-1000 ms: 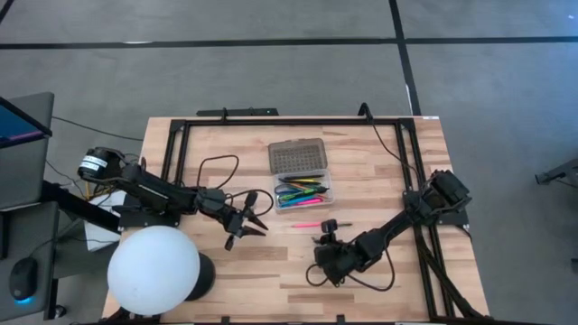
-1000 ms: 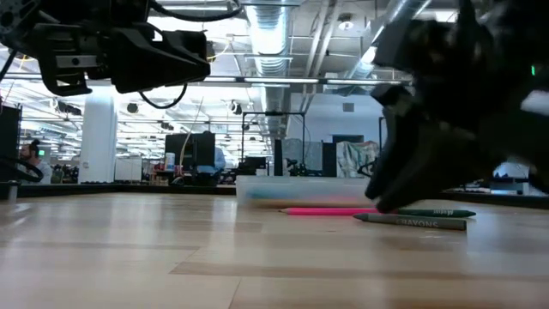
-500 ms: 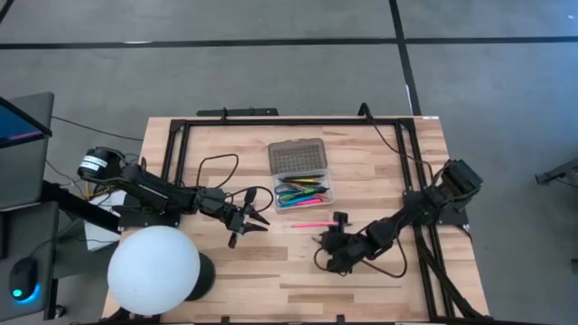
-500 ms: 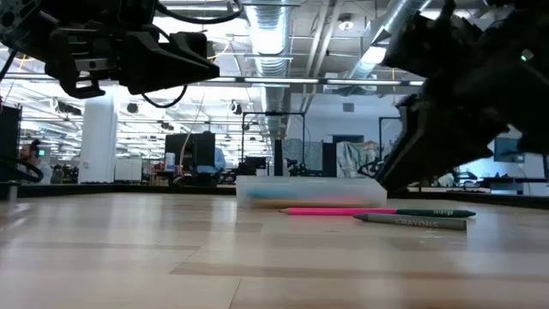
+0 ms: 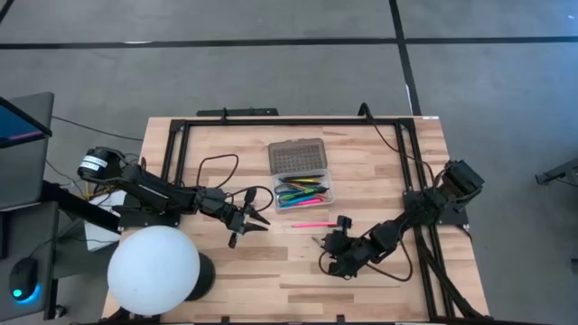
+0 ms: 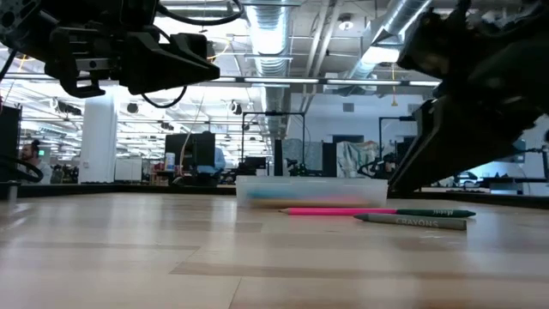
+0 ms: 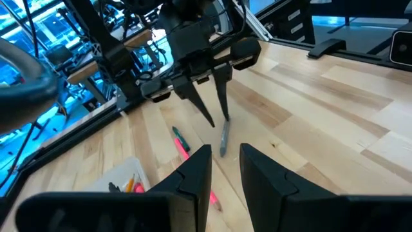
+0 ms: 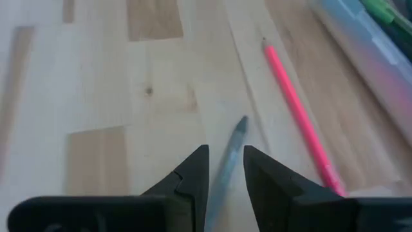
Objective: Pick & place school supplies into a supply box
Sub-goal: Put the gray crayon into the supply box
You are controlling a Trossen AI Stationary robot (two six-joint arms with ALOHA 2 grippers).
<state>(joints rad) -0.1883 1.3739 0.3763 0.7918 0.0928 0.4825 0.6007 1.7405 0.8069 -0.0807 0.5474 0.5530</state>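
The right arm stretches low and inward, its pincer (image 5: 322, 241) tipped downward, fingers (image 8: 193, 169) parted by a narrow gap. The left arm reaches level toward the middle, its pincer (image 5: 256, 217) raised, fingers (image 7: 197, 169) slightly apart, holding nothing.

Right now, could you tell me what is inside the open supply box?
The supply box tray holds a bundle of pens and markers in green, yellow, orange, pink and blue. They overlap, so a count, and anything beneath them, cannot be seen.

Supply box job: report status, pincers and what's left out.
Left pincer open, hovering by white sphere. Right pincer open, low over grey pencil. Pink pencil also loose beside supply box, lid open. Nothing between them.
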